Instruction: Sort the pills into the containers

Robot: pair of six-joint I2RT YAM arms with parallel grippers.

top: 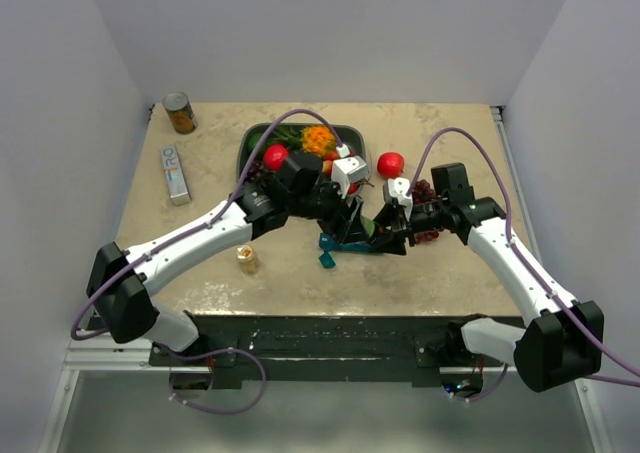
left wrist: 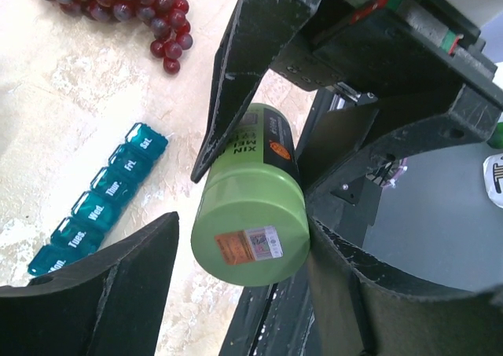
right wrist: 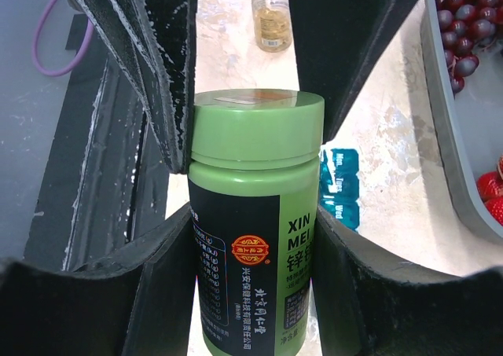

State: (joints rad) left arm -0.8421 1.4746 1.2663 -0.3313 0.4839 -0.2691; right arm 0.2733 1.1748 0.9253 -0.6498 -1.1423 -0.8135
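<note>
A green pill bottle with a black label hangs above the table, and my right gripper is shut on its body. My left gripper is open around the bottle's green cap. Its right finger lies against the cap, while a gap shows at its left finger. The teal containers, a strip of lidded day-marked cells, lie on the table below the grippers. They also show behind the bottle. The pills are hidden.
A small amber bottle stands near the front left. A grey tray of fruit sits at the back. Purple grapes and a red fruit lie by the right arm. A tin can and a silver box are far left.
</note>
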